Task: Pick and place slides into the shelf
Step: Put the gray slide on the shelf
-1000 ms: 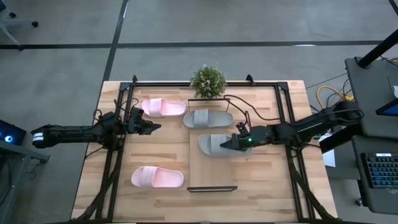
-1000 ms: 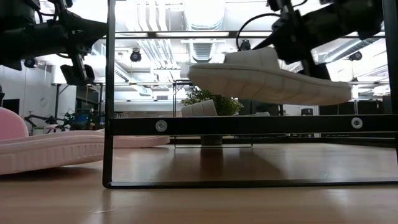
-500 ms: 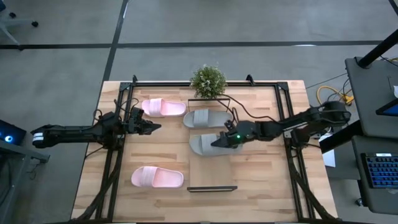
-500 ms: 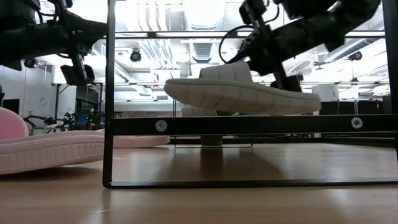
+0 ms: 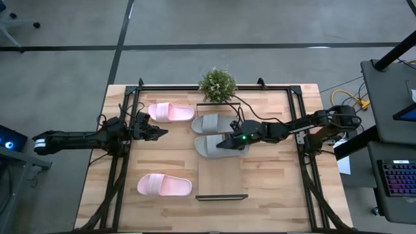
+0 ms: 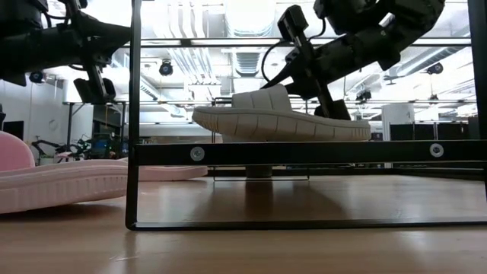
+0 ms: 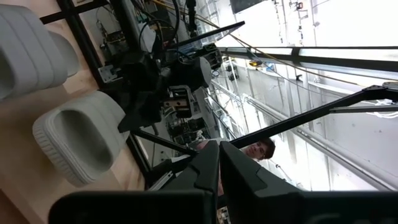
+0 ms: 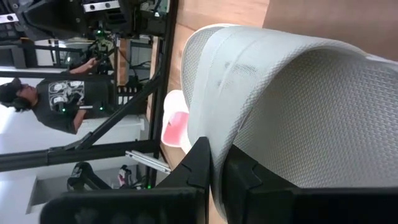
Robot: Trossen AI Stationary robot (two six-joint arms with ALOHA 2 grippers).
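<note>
My right gripper (image 5: 226,143) is shut on a grey slide (image 5: 211,145) and holds it in the air over the far half of the shelf (image 5: 221,172). The low view shows that slide (image 6: 278,124) level and above the frame bar. A second grey slide (image 5: 216,123) lies sole down on the shelf's far end. Two pink slides (image 5: 171,112) (image 5: 164,186) lie on the tabletop to the shelf's left. My left gripper (image 5: 159,132) hovers shut between the pink slides, touching nothing. My right gripper pinches the grey slide's wide strap at its edge (image 8: 227,134), the edge running in between the two fingers (image 8: 200,163). The fingers come from the table's right, slanting down, along the slide's length. The slide is lifted clear and sits about level below them.
A potted plant (image 5: 217,84) stands at the table's far edge, behind the shelf. Black frame bars (image 5: 117,175) run along the table's sides and cross the low view (image 6: 304,152). The shelf's near wire rim (image 5: 221,196) borders its bare near half. A person (image 8: 59,102) stands beyond the table.
My right gripper has carried the grey slide toward the table's left and far edge, closer to the other grey slide, and has come lower. The slide, tilted before, now sits about level. The left arm has kept still.
</note>
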